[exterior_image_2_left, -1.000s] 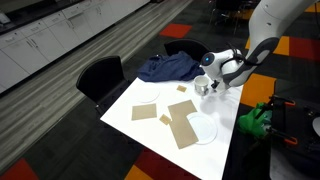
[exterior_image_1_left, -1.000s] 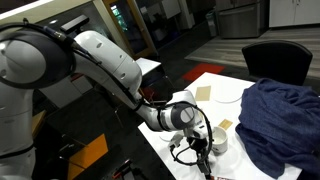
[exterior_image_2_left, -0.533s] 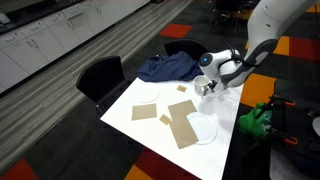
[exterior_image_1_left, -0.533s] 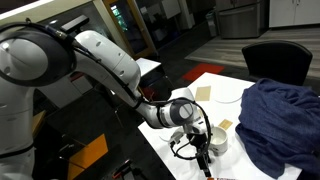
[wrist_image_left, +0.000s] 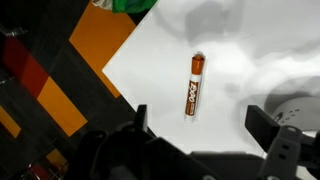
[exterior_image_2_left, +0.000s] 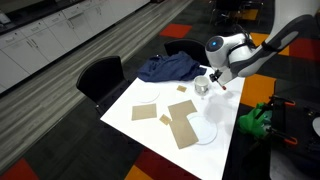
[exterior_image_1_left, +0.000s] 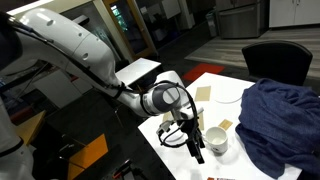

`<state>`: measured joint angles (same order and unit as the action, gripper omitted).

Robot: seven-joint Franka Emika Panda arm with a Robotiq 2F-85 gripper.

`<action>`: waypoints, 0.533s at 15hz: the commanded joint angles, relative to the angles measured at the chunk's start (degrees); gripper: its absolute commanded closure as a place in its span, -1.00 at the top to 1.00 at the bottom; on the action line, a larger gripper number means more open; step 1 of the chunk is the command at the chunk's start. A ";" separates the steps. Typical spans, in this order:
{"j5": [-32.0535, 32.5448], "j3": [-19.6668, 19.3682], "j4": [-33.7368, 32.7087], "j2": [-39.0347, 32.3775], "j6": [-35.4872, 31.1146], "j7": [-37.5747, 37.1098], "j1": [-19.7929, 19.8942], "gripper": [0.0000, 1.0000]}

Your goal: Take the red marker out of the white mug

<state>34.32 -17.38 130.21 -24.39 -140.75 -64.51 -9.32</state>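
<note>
The red marker (wrist_image_left: 194,85) lies flat on the white table in the wrist view, near the table's edge and outside the mug. My gripper (wrist_image_left: 202,124) hangs above it, open, with its two dark fingers (wrist_image_left: 140,120) wide apart and nothing between them. In both exterior views the gripper (exterior_image_1_left: 195,146) (exterior_image_2_left: 222,82) stands beside the white mug (exterior_image_1_left: 216,140) (exterior_image_2_left: 203,85), well above the table. In those views I can make out the marker.
A blue cloth (exterior_image_1_left: 282,115) (exterior_image_2_left: 168,68) lies heaped behind the mug. White plates (exterior_image_2_left: 203,131) and brown card pieces (exterior_image_2_left: 183,126) cover the table's middle. Black chairs (exterior_image_2_left: 100,75) stand at the table, and a green thing (exterior_image_2_left: 255,121) sits past the table edge.
The jaws have opened wide and let the marker go onto the table. The arm has lifted and swung a little away from the mug.
</note>
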 commanded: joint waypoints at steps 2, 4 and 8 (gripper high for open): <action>2.97 2.29 8.08 14.99 3.86 1.61 1.10 1.00; 2.43 4.62 9.43 19.40 5.85 4.27 2.35 1.00; -0.07 9.45 9.55 24.48 9.64 10.45 4.67 1.00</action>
<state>35.86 -11.35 137.89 -4.85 -133.53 -58.45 -7.08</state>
